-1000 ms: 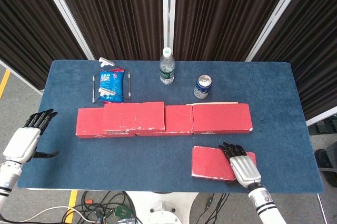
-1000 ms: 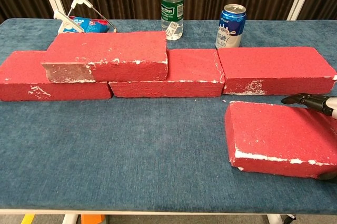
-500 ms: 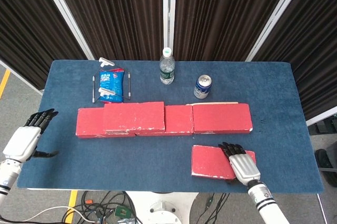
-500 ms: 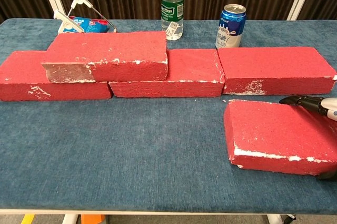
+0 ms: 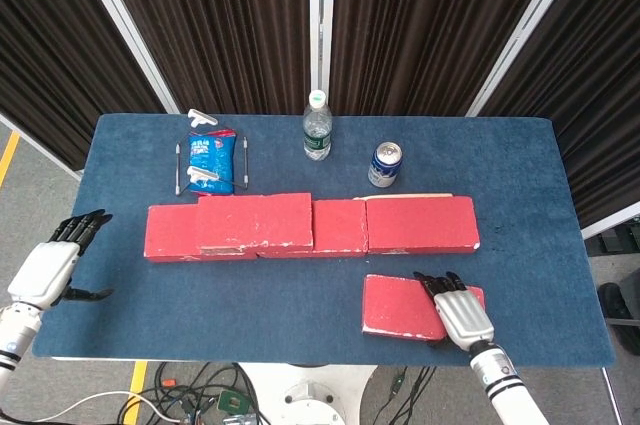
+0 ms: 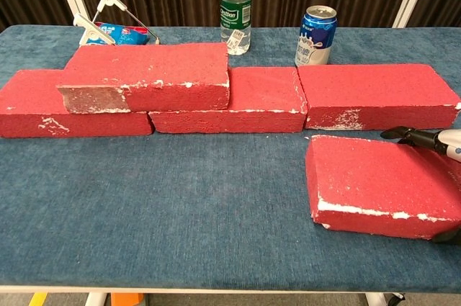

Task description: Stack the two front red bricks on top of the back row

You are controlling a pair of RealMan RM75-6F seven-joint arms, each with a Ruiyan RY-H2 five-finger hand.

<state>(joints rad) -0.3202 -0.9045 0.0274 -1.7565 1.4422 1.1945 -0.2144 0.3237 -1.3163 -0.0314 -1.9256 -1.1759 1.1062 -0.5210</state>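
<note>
Near the front edge of the table (image 5: 140, 340), toward its right corner, the remaining front brick (image 5: 400, 307) is gripped by the right hand (image 5: 461, 313), whose fingers (image 5: 443, 284) are laid flat over the brick's right end, with a dark tip seen below its near right corner in the chest view. Compared with 1 second ago, the brick has been drawn slightly leftward and its left end has tipped up a little, so a lift is judged to be starting rather than a mere rest of the hand on top.

Along the middle of the table the back row (image 5: 340, 227) of 3 bricks lies end to end, and 1 stacked brick (image 5: 255, 221) is already set on its left part, bridging the first joint. Half of the task is therefore judged done; the right part of the row is bare on top.

Off the front left corner the left hand (image 5: 48, 270) is held clear, fingers apart, with nothing in it; it has stayed still.

Behind the row, a bottle (image 5: 317, 127), a can (image 5: 385, 164) and a snack bag (image 5: 211, 161) stand untouched.
</note>
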